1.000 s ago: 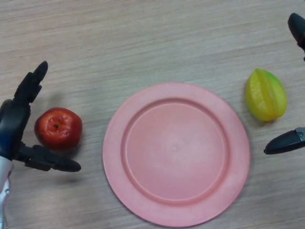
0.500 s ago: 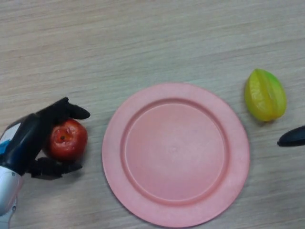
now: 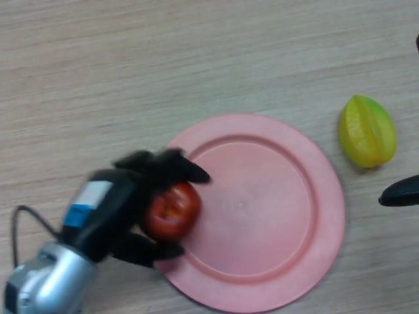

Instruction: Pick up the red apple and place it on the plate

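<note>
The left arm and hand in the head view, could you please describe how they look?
The left hand is black with thick, rounded fingers and carries a white and blue patch on its back. Behind it the forearm is silver-grey. Of the right hand only a black tip shows.

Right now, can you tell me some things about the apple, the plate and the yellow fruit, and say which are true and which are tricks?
1. The left hand holds the red apple. True.
2. The apple is over the pink plate's left edge. True.
3. The yellow fruit lies on the plate. False: it lies on the table, right of the plate.
4. The right hand holds the yellow fruit. False: it is apart from it.
</note>
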You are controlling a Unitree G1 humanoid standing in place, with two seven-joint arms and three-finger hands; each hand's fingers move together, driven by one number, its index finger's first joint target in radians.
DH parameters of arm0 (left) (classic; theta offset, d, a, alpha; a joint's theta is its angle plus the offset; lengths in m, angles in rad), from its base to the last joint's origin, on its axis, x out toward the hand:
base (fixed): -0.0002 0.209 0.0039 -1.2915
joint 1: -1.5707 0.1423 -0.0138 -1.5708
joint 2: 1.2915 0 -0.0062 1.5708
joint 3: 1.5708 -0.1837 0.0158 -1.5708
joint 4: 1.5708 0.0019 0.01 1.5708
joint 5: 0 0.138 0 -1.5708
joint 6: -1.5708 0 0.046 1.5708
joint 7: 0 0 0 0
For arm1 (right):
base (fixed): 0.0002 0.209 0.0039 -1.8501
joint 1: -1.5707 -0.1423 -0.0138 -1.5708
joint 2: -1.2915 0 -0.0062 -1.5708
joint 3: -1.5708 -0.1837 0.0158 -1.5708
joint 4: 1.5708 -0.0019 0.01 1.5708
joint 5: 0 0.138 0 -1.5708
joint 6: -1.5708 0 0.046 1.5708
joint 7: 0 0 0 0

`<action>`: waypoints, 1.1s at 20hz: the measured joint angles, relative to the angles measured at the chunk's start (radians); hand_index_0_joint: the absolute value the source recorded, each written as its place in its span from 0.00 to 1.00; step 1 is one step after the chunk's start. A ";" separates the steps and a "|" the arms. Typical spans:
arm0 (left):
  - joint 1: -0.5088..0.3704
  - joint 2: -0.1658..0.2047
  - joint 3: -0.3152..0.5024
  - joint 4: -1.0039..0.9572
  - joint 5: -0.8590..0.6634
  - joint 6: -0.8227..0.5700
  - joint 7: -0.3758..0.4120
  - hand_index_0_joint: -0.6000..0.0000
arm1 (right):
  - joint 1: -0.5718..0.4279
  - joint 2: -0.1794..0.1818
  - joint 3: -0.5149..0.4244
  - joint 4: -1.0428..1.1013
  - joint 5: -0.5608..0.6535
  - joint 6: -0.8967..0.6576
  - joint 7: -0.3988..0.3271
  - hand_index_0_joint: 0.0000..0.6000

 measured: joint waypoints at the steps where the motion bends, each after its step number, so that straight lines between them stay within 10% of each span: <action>1: -0.010 -0.002 -0.004 0.018 0.031 -0.021 0.000 0.00 | 0.002 -0.002 -0.002 0.002 0.000 0.000 0.003 0.00; 3: -0.023 -0.039 0.001 0.018 -0.083 -0.019 0.026 0.08 | 0.009 -0.002 -0.006 0.022 0.000 0.000 0.006 0.00; 6: -0.031 -0.040 -0.002 0.004 -0.142 -0.002 0.067 0.75 | 0.011 -0.002 -0.006 0.032 -0.001 0.000 0.011 0.00; 8: -0.029 -0.035 -0.006 -0.068 -0.142 0.144 0.021 1.00 | 0.007 -0.002 -0.006 0.041 -0.001 -0.001 0.008 0.00; 13: -0.039 -0.027 0.019 -0.180 -0.169 0.194 -0.043 1.00 | -0.020 -0.017 0.001 0.064 -0.002 -0.001 -0.034 0.00; 17: -0.065 -0.020 0.196 -0.260 -0.532 0.369 -0.041 1.00 | -0.023 -0.017 0.003 0.065 -0.011 -0.002 -0.033 0.00; 19: -0.070 -0.013 0.339 -0.383 -0.926 0.711 0.019 1.00 | -0.028 -0.017 0.003 0.067 -0.011 -0.004 -0.033 0.00; 22: -0.092 0.089 0.447 -0.411 -1.154 0.836 0.076 1.00 | -0.040 -0.018 0.003 0.058 -0.004 -0.004 -0.028 0.00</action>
